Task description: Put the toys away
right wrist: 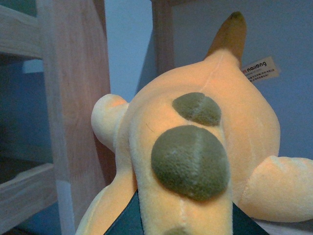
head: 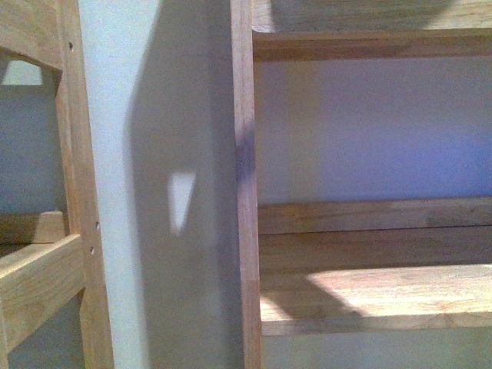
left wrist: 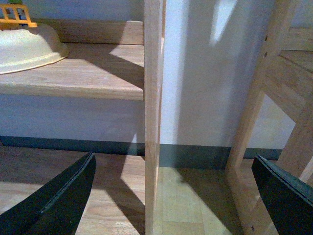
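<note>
The plush animal (right wrist: pixel 195 147) fills the right wrist view: orange-yellow fuzzy fabric with olive-green round patches, a pointed tip at the top and a small paper tag (right wrist: pixel 259 69). My right gripper (right wrist: pixel 183 226) is shut on it, with dark fingers (right wrist: pixel 124 223) showing on either side of its body. It hangs in front of a wooden shelf post. My left gripper (left wrist: pixel 173 196) is open and empty, its dark fingers (left wrist: pixel 58 200) spread wide above the wooden floor beside a shelf post. The plush and both grippers are out of the front view.
A wooden shelf unit (head: pixel 369 296) stands at the right of the front view, its post (head: pixel 246 192) in the middle, and another wooden frame (head: pixel 46 277) at the left. A cream bowl (left wrist: pixel 29 46) with a yellow toy sits on a low shelf (left wrist: pixel 88 73).
</note>
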Controlling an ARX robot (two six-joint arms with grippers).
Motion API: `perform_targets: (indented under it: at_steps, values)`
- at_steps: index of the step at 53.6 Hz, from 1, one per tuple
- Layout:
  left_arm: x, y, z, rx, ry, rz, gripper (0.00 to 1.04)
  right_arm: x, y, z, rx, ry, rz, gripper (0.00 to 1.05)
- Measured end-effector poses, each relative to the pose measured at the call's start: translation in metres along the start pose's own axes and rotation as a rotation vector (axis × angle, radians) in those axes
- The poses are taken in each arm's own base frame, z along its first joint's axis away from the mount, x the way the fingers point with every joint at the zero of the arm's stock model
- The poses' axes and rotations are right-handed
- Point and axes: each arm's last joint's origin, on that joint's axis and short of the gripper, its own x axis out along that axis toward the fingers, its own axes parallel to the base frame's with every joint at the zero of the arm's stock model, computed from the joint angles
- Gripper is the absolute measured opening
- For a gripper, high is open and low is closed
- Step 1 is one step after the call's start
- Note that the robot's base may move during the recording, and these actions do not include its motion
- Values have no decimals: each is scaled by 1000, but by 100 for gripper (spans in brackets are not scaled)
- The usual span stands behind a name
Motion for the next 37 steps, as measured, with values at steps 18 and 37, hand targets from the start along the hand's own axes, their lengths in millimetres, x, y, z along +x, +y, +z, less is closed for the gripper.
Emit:
perform_targets:
  at_steps: [18, 37]
  values:
    - [0, 0, 0, 0, 0, 0, 99, 40, -14, -9, 210, 71, -10, 17]
    - [0, 0, 0, 0, 0, 0, 99, 66, -27, -30, 315, 157, -27, 17]
